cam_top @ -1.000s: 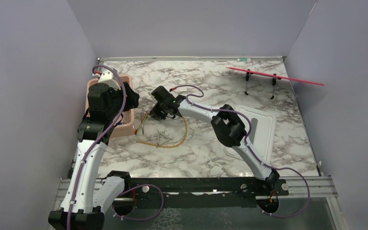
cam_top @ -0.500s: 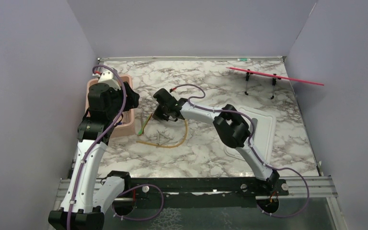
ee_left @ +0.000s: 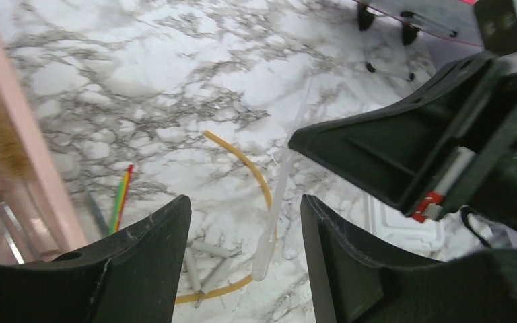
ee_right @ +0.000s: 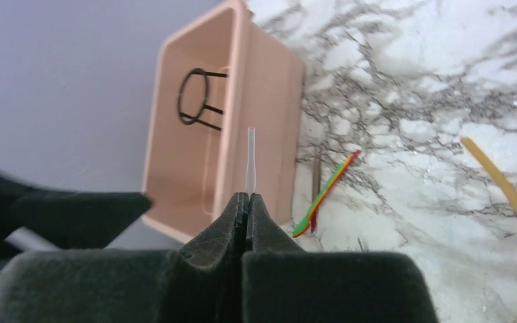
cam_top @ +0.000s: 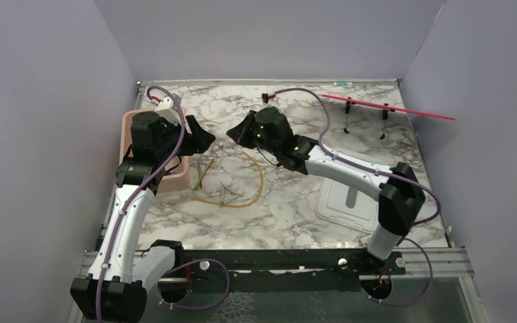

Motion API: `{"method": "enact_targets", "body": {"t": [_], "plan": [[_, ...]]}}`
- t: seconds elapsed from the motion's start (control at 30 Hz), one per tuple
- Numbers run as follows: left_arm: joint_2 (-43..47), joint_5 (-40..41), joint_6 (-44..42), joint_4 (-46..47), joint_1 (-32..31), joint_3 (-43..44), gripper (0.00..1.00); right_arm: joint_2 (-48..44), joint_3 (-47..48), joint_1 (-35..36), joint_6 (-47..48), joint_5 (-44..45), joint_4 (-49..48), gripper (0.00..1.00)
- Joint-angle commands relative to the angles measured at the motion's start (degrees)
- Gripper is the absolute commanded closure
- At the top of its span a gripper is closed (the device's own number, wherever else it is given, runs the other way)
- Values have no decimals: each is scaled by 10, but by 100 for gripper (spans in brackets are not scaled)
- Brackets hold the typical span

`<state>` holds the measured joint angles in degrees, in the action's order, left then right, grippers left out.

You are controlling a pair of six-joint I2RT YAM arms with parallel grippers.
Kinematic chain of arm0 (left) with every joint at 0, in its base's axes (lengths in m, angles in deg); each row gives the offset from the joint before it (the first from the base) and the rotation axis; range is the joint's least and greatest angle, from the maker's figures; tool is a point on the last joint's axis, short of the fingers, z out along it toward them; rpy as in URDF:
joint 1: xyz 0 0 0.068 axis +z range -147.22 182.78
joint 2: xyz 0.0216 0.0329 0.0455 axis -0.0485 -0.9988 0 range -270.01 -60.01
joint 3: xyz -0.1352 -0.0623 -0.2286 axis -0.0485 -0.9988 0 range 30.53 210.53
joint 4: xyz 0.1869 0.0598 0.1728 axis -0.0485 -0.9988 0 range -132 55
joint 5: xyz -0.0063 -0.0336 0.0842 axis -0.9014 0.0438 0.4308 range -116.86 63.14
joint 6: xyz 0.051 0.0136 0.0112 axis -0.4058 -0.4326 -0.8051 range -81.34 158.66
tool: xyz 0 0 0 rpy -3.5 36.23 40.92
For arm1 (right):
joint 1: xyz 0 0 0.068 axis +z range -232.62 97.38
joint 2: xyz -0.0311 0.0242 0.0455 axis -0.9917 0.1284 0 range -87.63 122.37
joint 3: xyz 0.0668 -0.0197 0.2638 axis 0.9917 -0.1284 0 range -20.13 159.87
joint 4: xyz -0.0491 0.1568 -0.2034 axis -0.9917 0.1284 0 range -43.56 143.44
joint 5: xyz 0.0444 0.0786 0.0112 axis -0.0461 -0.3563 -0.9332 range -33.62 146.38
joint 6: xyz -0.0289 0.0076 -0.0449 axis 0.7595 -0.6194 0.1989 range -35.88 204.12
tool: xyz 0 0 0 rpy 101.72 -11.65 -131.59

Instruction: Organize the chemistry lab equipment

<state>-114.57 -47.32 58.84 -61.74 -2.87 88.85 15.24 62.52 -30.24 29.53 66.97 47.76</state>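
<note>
Two black-and-white robot arms reach forward, wrists angled toward each other. The left gripper (ee_left: 244, 207) gapes wide; the right gripper (ee_right: 246, 199) pinches a thin clear plastic tube (ee_right: 250, 151).

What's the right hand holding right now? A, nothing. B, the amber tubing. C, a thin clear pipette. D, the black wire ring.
C: the right hand is shut on a thin clear pipette, while the amber tubing lies on the table.
</note>
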Motion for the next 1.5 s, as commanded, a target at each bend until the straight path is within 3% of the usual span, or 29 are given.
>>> {"method": "enact_targets", "body": {"t": [0.0, 0.13, 0.3, 0.63, 0.93, 1.1, 1.17, 1.3, 1.47], "plan": [[-12, -163, 28, 78, -2, -24, 38, -88, -61, -8, 111, -35, -106, 99], [-12, -232, 67, 144, -6, -47, 43, -133, -84, -18, 151, -109, -131, 100], [-5, -297, 97, 222, -19, -73, 58, -160, -94, -20, 166, -159, -138, 99], [24, -307, 125, 276, -26, -101, 59, -171, -93, -21, 174, -179, -148, 100], [16, -307, 115, 281, -29, -101, 99, -177, -87, -22, 165, -215, -156, 99], [33, -276, 93, 270, -29, -98, 100, -185, -86, -23, 166, -219, -150, 99], [35, -263, 88, 268, -29, -95, 100, -190, -85, -23, 166, -216, -143, 93], [40, -220, 69, 228, -28, -82, 100, -203, -86, -23, 164, -191, -123, 58], [32, -84, 18, 117, -28, -37, 100, -230, -97, -23, 175, -137, -90, 48]]}}
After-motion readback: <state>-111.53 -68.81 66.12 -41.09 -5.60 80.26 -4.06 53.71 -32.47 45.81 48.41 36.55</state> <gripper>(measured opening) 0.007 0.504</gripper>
